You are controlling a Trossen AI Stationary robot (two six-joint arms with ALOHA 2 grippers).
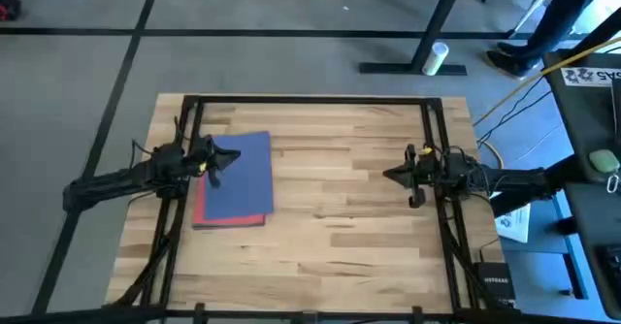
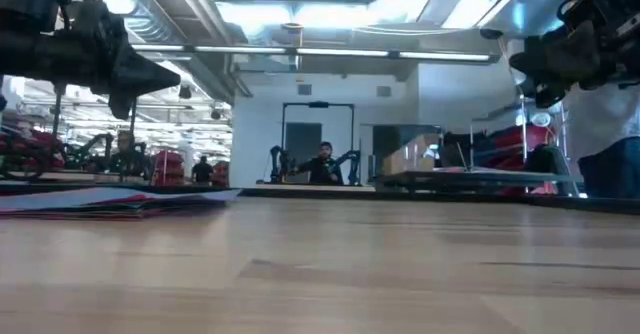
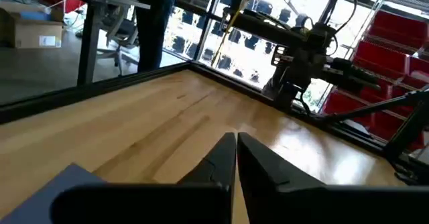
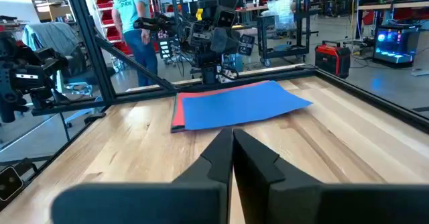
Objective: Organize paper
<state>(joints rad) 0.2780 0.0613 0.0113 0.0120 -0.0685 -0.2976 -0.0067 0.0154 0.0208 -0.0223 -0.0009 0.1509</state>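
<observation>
While paper (image 1: 238, 178) sits stacked at table's (image 1: 349, 237) left side, blue sheet on top, red edge showing beneath, looks near-done or between steps. Left gripper (image 1: 221, 157) above stack's left edge, jaws pressed together, holding nothing. Right gripper (image 1: 396, 175) well apart, also closed, empty. Next prob: squaring stack edges. Low view alone shows several layered sheets; right wrist view shows red offset.

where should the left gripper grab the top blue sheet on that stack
Probably by its right long edge, coming from the open table toward the middle. The blue sheet lies flat on a red sheet, skewed so its right edge overhangs onto bare wood. The left gripper, fingers shut, hangs over its top-left part, above the paper.
</observation>
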